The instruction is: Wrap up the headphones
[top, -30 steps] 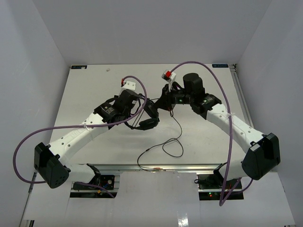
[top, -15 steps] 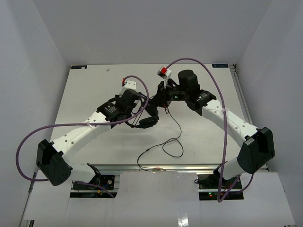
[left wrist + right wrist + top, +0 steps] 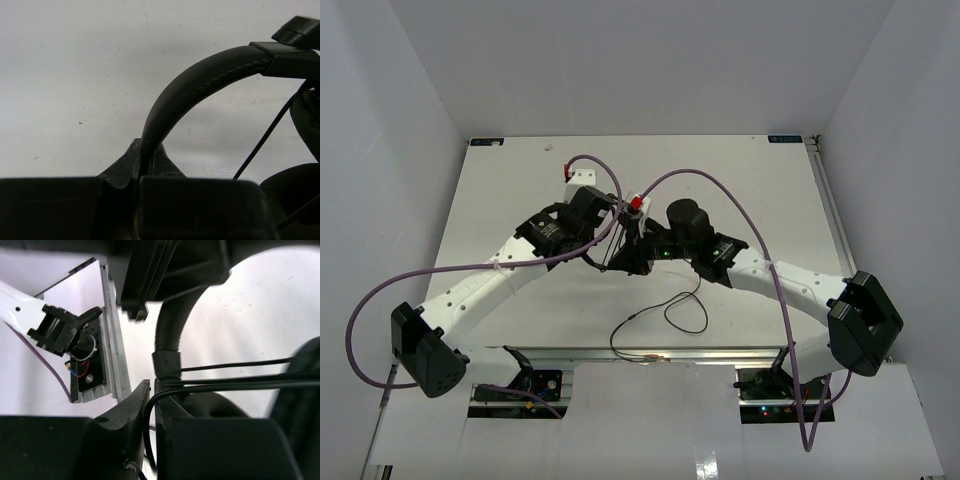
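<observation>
The black headphones (image 3: pixel 625 258) hang between my two grippers over the middle of the table. My left gripper (image 3: pixel 146 152) is shut on the curved headband (image 3: pixel 200 85); in the top view it (image 3: pixel 608 222) sits at the headphones' upper left. My right gripper (image 3: pixel 151 390) is shut on the thin dark cable (image 3: pixel 225 385), which runs across an earcup (image 3: pixel 210 407); in the top view it (image 3: pixel 638 240) is pressed close to the headphones. Loose cable (image 3: pixel 680 305) loops down on the table to a reddish plug end (image 3: pixel 650 357) at the front edge.
Purple robot cables (image 3: pixel 720 185) arc over both arms. The table's front rail (image 3: pixel 650 352) lies just under the loose cable loop. White walls enclose the table on the left, back and right.
My right gripper has swung left and toward the front, drawing the cable across the headphones. My left gripper has kept its hold on the headband and shifted slightly. The loose loop on the table is about unchanged.
</observation>
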Robot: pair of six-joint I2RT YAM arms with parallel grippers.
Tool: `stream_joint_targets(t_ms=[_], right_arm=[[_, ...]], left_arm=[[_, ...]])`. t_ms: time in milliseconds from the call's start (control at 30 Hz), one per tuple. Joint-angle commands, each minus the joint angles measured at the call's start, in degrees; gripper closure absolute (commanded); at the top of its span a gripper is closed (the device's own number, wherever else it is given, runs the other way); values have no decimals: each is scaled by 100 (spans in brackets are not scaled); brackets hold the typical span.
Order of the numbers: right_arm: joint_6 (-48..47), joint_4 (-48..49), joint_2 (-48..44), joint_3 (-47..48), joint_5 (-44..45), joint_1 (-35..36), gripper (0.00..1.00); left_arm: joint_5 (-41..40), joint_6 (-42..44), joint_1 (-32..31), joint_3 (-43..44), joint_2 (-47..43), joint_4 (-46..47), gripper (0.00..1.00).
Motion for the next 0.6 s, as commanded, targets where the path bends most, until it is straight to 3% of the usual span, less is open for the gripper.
stream_joint_targets(t_ms=[0, 567], right_arm=[[111, 1064, -335, -384, -34, 476, 84], [-129, 1767, -527, -1324, 1185, 1220, 78]], left_arm=[[-67, -671, 84, 277, -465, 430, 100], [278, -1454, 84, 0, -1794, 737, 100]])
